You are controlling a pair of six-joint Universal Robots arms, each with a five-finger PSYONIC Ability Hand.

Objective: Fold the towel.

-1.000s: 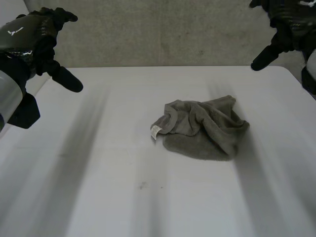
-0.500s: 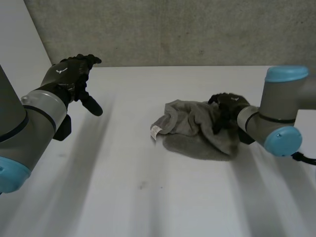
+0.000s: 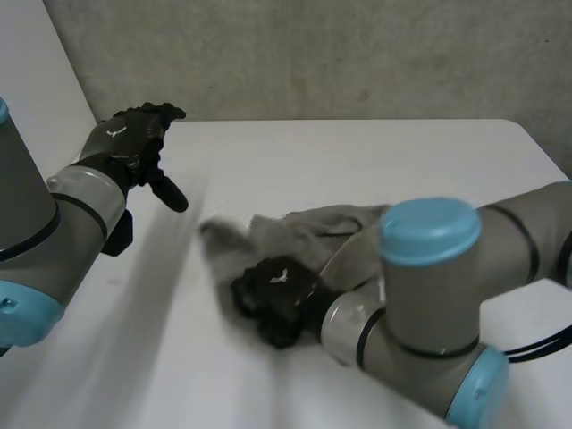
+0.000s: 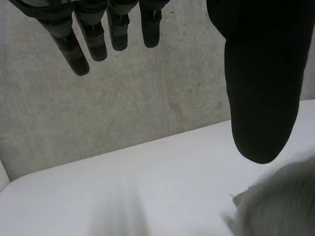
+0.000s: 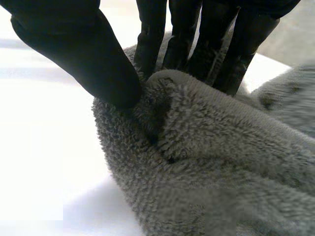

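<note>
Towel (image 3: 315,229) lies crumpled mid-frame on the table (image 3: 375,152); right hand (image 3: 273,299) pinches a fold at its left end; left hand (image 3: 130,143), upper left, has its fingers spread

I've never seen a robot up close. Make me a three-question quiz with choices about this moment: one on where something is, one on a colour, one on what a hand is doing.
1. Where is the right hand?
A. Raised over the far edge of the table
B. Down on the towel
C. Hanging off the table's side

2. What colour is the towel?
A. Red
B. White
C. Grey

3. What is the left hand doing?
A. Hovering open, holding nothing
B. Pinching the towel
C. Pressing flat on the table

Answers:
1 B: the head view shows it on the crumpled cloth, and its wrist view shows thumb and fingers pinching a fold.
2 C: the pile looks grey in the right wrist view.
3 A: its wrist view shows straight fingers above the table, apart from the towel.
</note>
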